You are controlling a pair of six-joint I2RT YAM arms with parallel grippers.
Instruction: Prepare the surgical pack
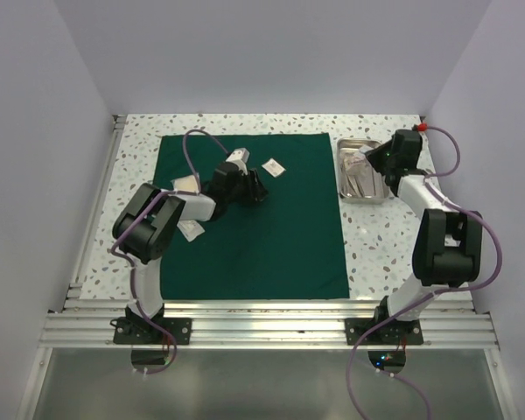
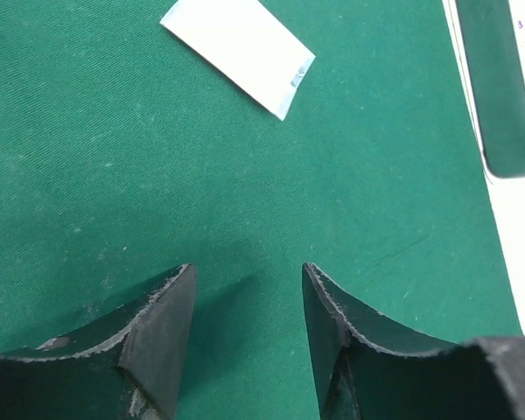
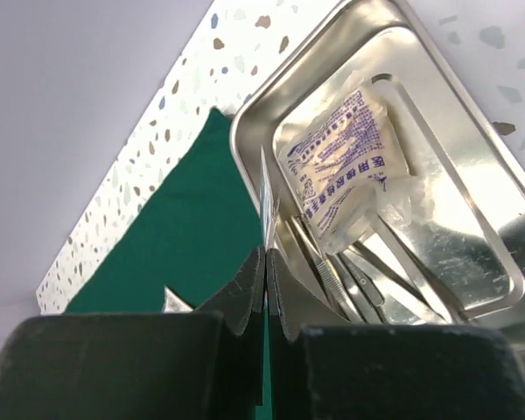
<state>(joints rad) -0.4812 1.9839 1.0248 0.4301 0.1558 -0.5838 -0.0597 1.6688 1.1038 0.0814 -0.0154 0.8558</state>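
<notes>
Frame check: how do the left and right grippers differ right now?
The left gripper is open and empty; the right gripper is shut on a thin packet seen edge-on. The left gripper is over the green sheet, near a flat white packet lying on it; the right gripper is over the steel tray. Both have dark fingers.

The top camera sits above and behind the arm bases [image 1: 153,331], looking down on the sheet [image 1: 254,219] and the tray [image 1: 340,175] right of it. The left wrist camera hangs close over the sheet, facing past its spread fingers [image 2: 157,341] toward a white packet [image 2: 238,48] the top view also shows. The right wrist camera looks from close by past fingers [image 3: 236,297] pinching a pouch [image 3: 264,192], across the tray to the sheet's far right corner.
</notes>
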